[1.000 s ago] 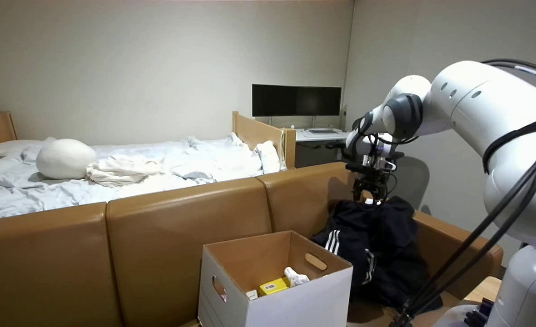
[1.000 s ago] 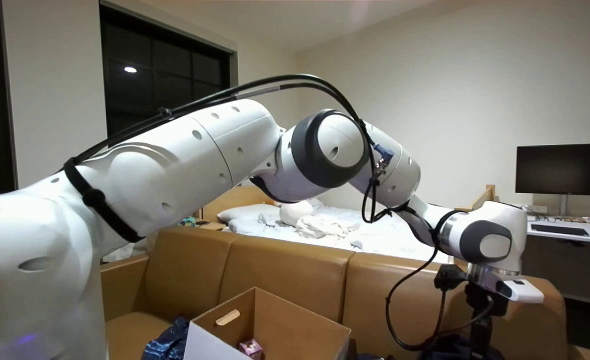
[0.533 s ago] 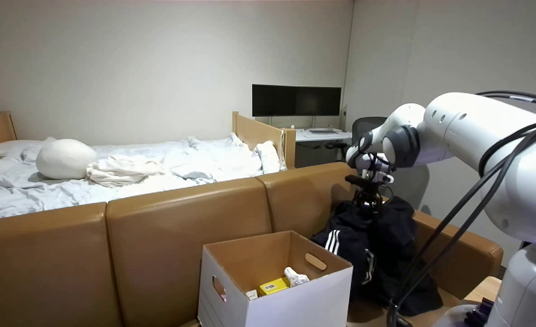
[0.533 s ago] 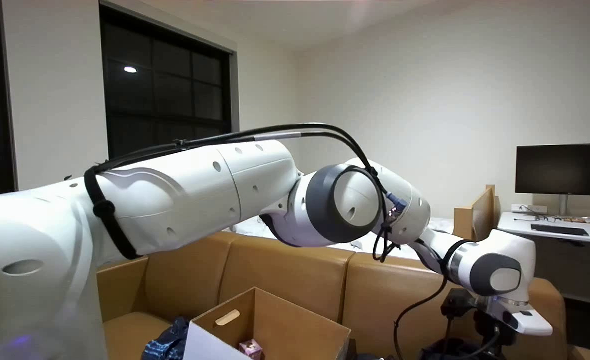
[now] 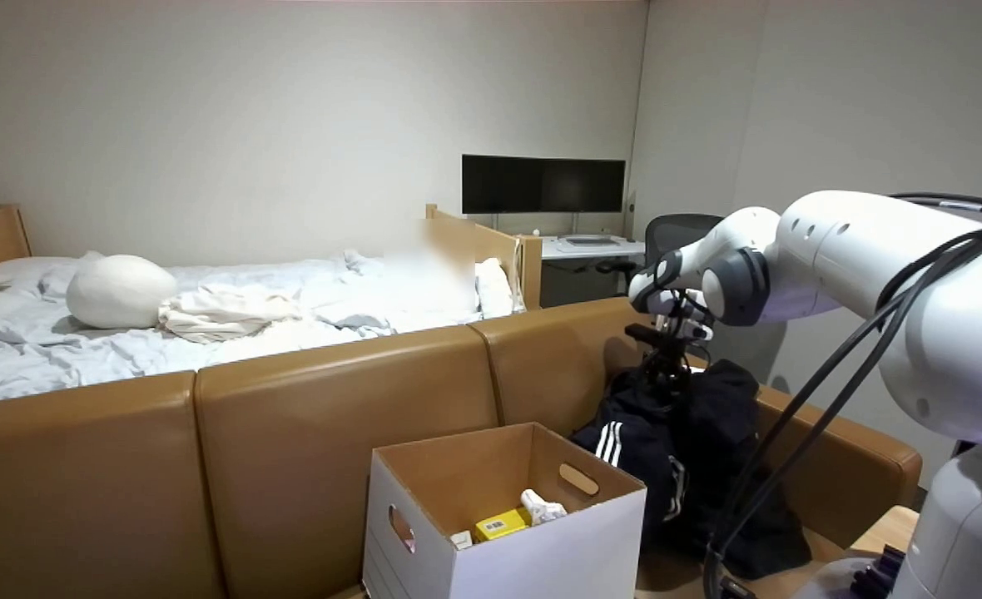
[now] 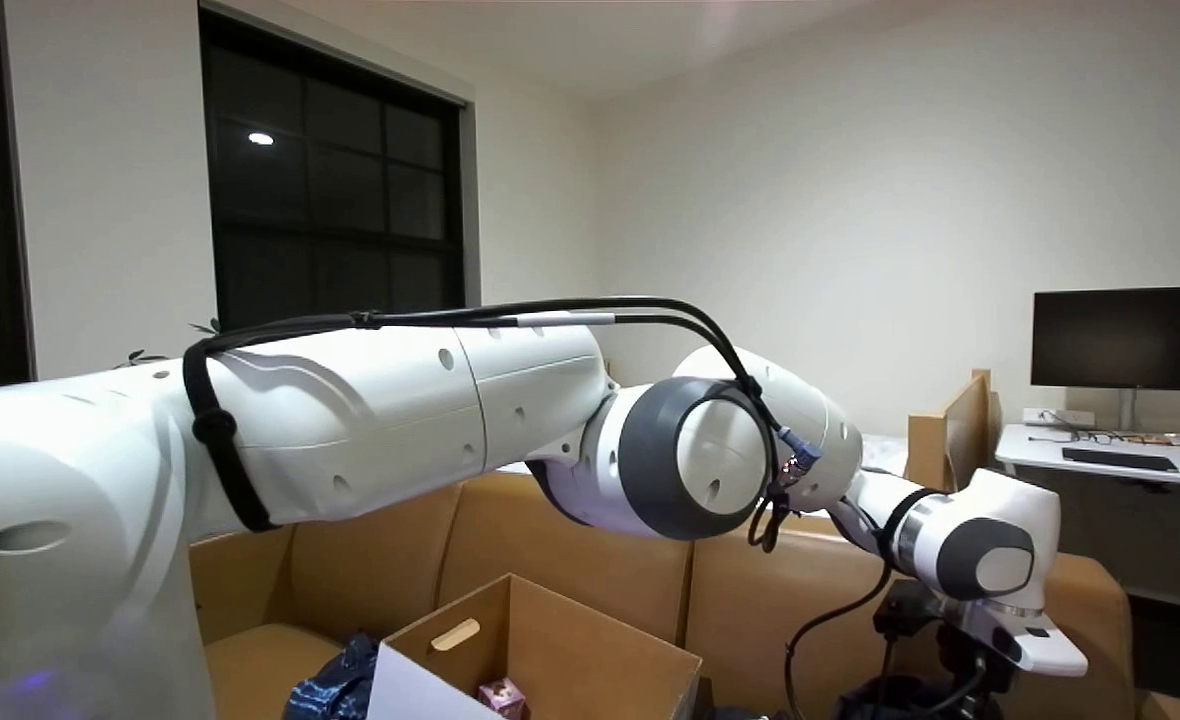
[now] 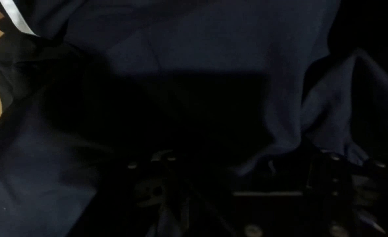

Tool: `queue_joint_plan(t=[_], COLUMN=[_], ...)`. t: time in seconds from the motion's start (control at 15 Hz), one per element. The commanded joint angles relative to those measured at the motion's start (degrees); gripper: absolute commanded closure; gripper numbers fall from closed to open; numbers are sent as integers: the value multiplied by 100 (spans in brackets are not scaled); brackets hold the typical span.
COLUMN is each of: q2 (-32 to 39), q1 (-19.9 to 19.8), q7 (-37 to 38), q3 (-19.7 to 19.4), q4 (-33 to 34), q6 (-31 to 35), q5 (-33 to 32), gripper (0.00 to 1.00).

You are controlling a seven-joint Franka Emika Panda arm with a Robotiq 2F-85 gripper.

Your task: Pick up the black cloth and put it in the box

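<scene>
The black cloth (image 5: 645, 433), dark with white stripes, lies heaped on the sofa's far end against the backrest. It fills most of the wrist view (image 7: 197, 46), with a white stripe at the top left. My gripper (image 5: 664, 387) points down into the top of the heap. In the wrist view the gripper (image 7: 246, 161) has its fingers wide apart, with dark cloth folds in front of and between them. The fingertips are very dark there. The white box (image 5: 549, 553), brown inside, stands open beside the cloth. It also shows in an exterior view (image 6: 600, 650).
In the box are a yellow packet (image 5: 501, 525), a white crumpled item (image 5: 543, 507) and a pink small box (image 6: 501, 696). The brown sofa backrest (image 5: 341, 399) stands behind. A dark blue cloth (image 6: 335, 682) lies beside the box. A bed (image 5: 333, 291) is behind the sofa.
The arm has come down and the gripper has sunk into the top of the cloth. The box has not moved.
</scene>
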Motion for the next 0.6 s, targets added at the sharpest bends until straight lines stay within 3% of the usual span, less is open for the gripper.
queue_joint_plan(t=[0.0, 0.47, 0.53], q2=[201, 323, 346], q1=[-215, -530, -556], q7=[227, 152, 145], q3=[266, 735, 778], q4=[492, 1101, 1206], q6=[-411, -1387, -1543], q5=[-143, -71, -94], gripper=[55, 99, 99])
